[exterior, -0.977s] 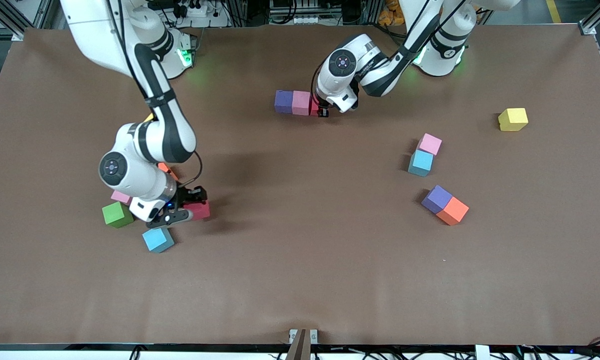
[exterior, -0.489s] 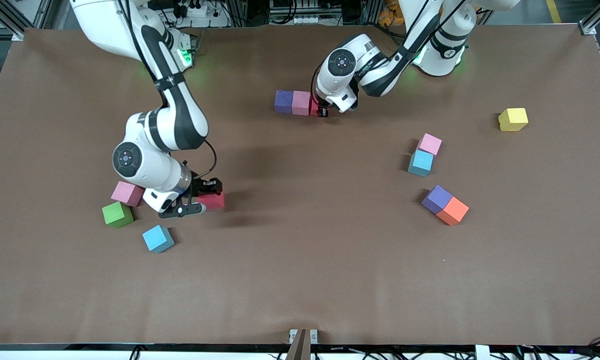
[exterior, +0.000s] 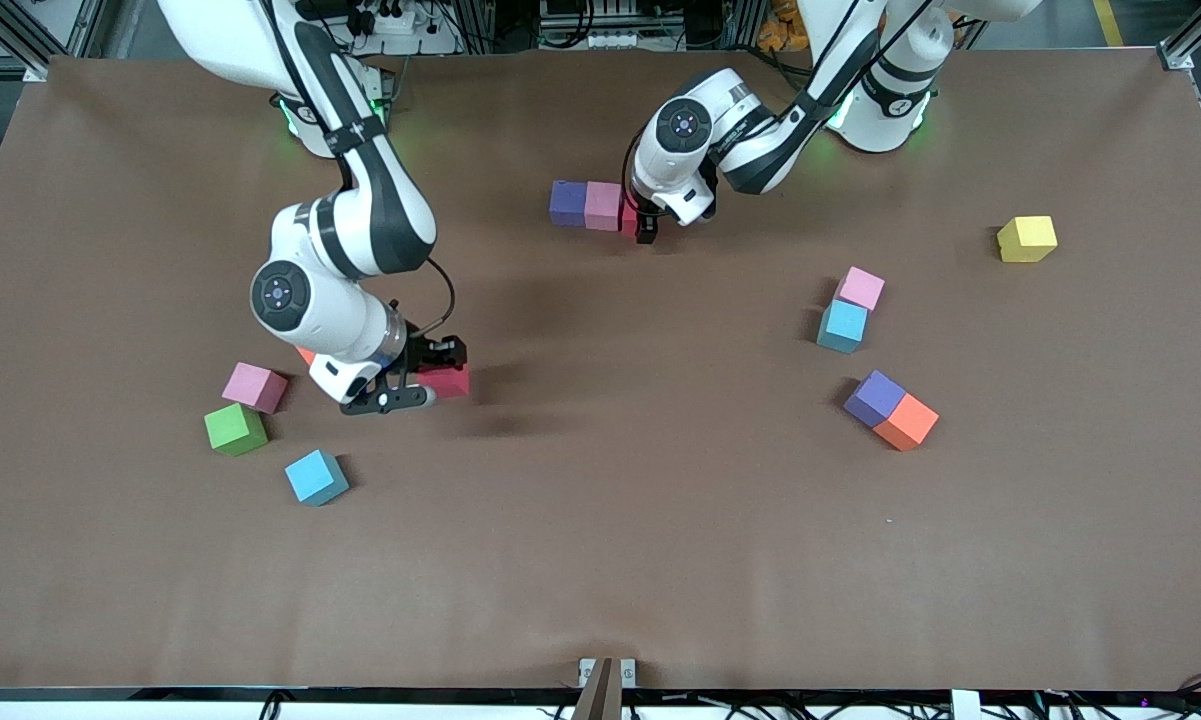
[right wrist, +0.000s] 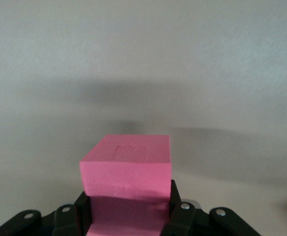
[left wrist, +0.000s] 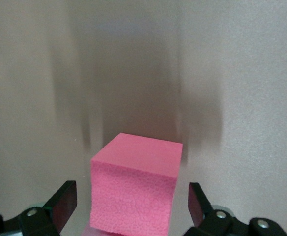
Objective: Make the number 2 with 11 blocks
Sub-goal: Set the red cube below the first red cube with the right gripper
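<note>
From the front, my right gripper [exterior: 430, 375] has carried its red block [exterior: 447, 381] up and toward the table's middle, away from the green block [exterior: 235, 429]. My left gripper [exterior: 647, 228] has opened beside the purple block [exterior: 567, 203] and pink block [exterior: 603, 206].

Left wrist: my fingers [left wrist: 65, 201] stand apart from the placed red block [left wrist: 136, 184].

Right wrist: my fingers [right wrist: 82, 206] clamp the red cube.

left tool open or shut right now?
Open. In the left wrist view the left tool's fingers stand clear of the red block on both sides.
</note>
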Available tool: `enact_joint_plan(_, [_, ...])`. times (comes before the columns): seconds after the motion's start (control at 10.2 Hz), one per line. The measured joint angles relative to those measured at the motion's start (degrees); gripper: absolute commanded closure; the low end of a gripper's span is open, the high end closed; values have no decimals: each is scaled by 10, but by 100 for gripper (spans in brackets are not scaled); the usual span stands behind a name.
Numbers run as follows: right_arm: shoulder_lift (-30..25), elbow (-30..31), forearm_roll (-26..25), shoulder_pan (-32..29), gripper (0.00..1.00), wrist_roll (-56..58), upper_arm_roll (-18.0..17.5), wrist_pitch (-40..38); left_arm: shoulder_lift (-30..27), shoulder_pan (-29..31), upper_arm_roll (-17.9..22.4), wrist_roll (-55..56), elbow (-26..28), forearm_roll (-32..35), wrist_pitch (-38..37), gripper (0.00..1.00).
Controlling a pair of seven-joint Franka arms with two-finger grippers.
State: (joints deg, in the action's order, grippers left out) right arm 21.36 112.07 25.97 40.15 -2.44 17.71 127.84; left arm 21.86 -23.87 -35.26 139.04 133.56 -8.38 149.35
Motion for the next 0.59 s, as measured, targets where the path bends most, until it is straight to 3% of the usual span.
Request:
enact_joint_plan(0.2, [-15,17,1,39,90,-53,0,1,0,0,0,0,-12,10,-21,0])
enact_joint_plan(0.59, [-19,24,1,112,91,-156,0,18,-8,4,2,-14,-57,106,-122,0])
